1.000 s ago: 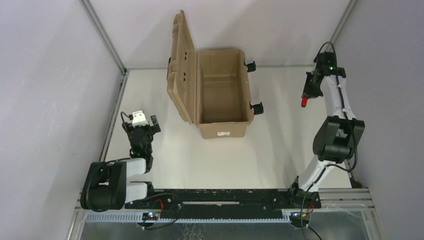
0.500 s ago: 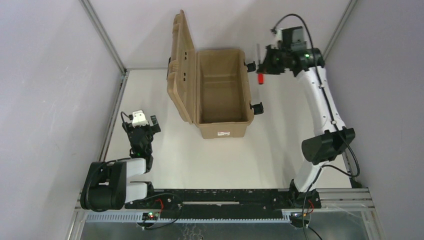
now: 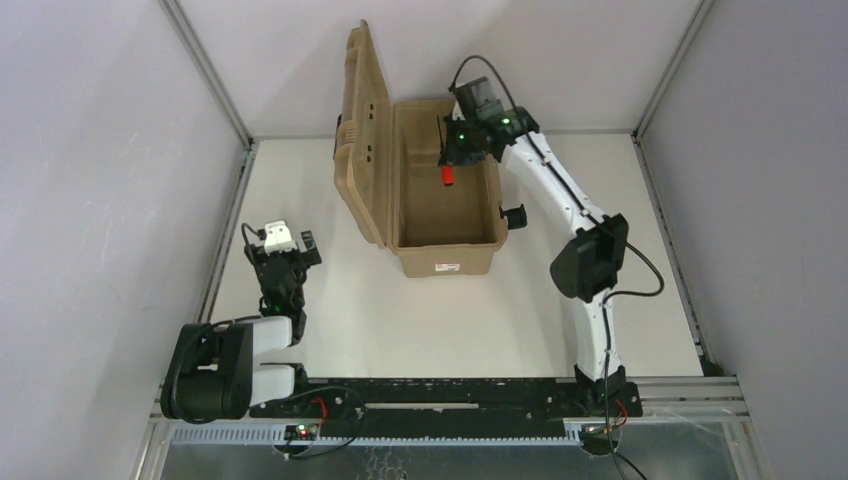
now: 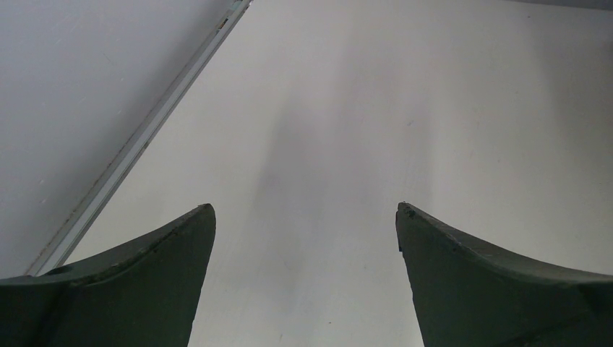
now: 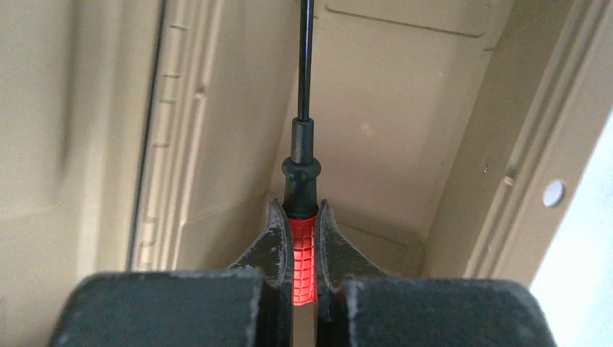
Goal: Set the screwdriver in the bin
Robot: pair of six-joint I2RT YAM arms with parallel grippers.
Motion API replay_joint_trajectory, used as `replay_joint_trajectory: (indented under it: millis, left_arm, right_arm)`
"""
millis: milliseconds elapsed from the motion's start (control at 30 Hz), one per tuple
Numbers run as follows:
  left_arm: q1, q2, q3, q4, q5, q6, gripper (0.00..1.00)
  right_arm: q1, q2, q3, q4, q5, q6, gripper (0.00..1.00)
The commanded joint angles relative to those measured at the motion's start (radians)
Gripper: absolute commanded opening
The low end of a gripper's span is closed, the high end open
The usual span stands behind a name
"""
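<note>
The right claw [image 5: 298, 217] is pressed together on the screwdriver [image 5: 299, 163], pinching its red ribbed handle between both fingers. The black collar and thin dark shaft stick out past the fingertips toward the top of the wrist frame, where the tip is cut off. The handle's back end shows in the gap between the claw's fingers. Tan inner walls of the bin [image 5: 405, 108] surround the tool on all sides.

In the overhead frame, at upper centre, the claw hangs over the bin's open cavity near its far end. Only the red handle shows clearly there. Whether the tool touches the bin cannot be told. The lid [image 3: 362, 140] stands open at the bin's left.

At lower left, the left claw [image 4: 305, 213] is spread wide over bare tabletop [image 4: 361, 108], holding nothing, its fingers cut off at the bottom edge.
</note>
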Motion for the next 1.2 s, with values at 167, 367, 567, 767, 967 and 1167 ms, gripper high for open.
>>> replay_joint_trajectory:
  millis: [167, 367, 567, 767, 967, 1167]
  left_arm:
    - [0.007, -0.003, 0.044, 0.052, 0.013, -0.001, 1.0]
    - [0.007, -0.003, 0.045, 0.052, 0.013, 0.0, 1.0]
    - [0.007, -0.003, 0.044, 0.052, 0.013, -0.001, 1.0]
    - [0.007, -0.002, 0.044, 0.052, 0.013, -0.001, 1.0]
    - [0.007, -0.002, 0.045, 0.052, 0.012, -0.001, 1.0]
    - [0.007, -0.002, 0.044, 0.052, 0.012, -0.001, 1.0]
  right_arm:
    - [0.068, 0.222, -0.04, 0.129, 0.262, 0.122, 0.12]
    - [0.091, 0.284, -0.056, 0.133, 0.312, 0.12, 0.31]
    - [0.091, 0.214, -0.042, 0.116, 0.314, 0.085, 0.62]
    - [0.09, 0.054, -0.014, 0.101, 0.336, 0.008, 0.74]
    - [0.071, -0.111, -0.066, 0.119, 0.369, -0.107, 0.85]
    - [-0.054, -0.248, -0.234, 0.176, 0.39, -0.193, 0.99]
